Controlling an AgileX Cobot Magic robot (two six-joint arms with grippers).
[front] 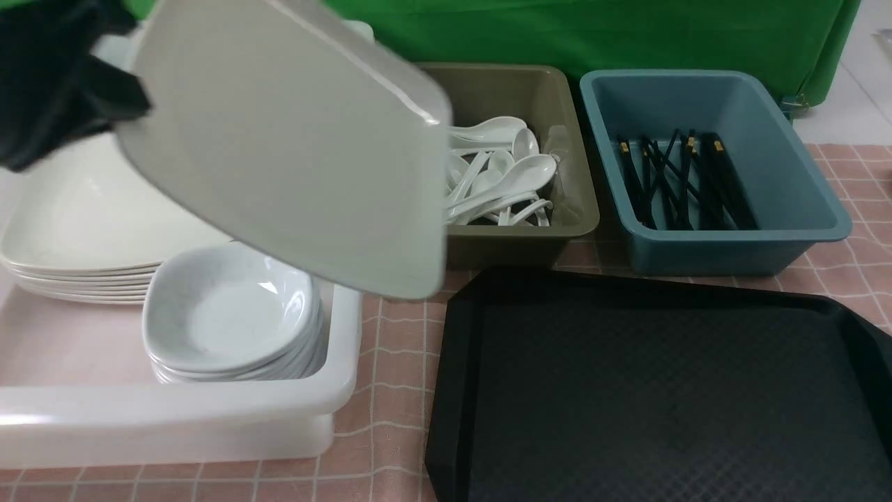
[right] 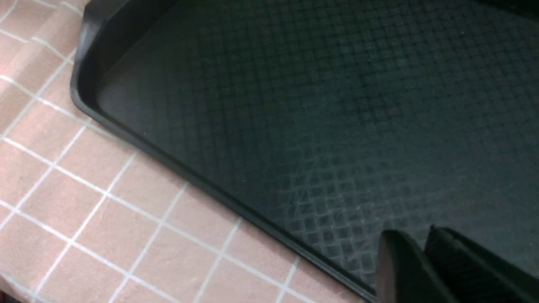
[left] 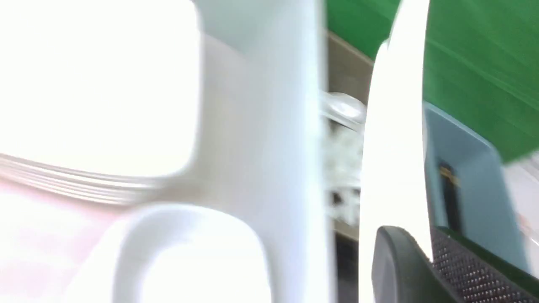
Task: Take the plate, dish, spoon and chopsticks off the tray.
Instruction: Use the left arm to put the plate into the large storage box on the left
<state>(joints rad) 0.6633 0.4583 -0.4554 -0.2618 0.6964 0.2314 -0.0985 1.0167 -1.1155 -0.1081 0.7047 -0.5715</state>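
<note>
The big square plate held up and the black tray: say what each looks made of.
The large white square plate: likely melamine or glazed ceramic, smooth and glossy; a bright highlight runs along its rim. The black rectangular tray: probably moulded plastic, matte, with fine diamond embossing and a smooth raised rim.

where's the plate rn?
Front view, left side: the plate is in the air, tilted, pinched by the left gripper, above the white tub holding the plate stack and small dishes, beside the olive spoon tub.

A staged canteen dish-return station: green backdrop cloth (front: 627,28) behind a worktop (front: 394,362) in pink checked covering, with an olive tub (front: 580,209) of spoons (front: 512,174) and a blue tub (front: 794,202) of chopsticks (front: 669,185).
</note>
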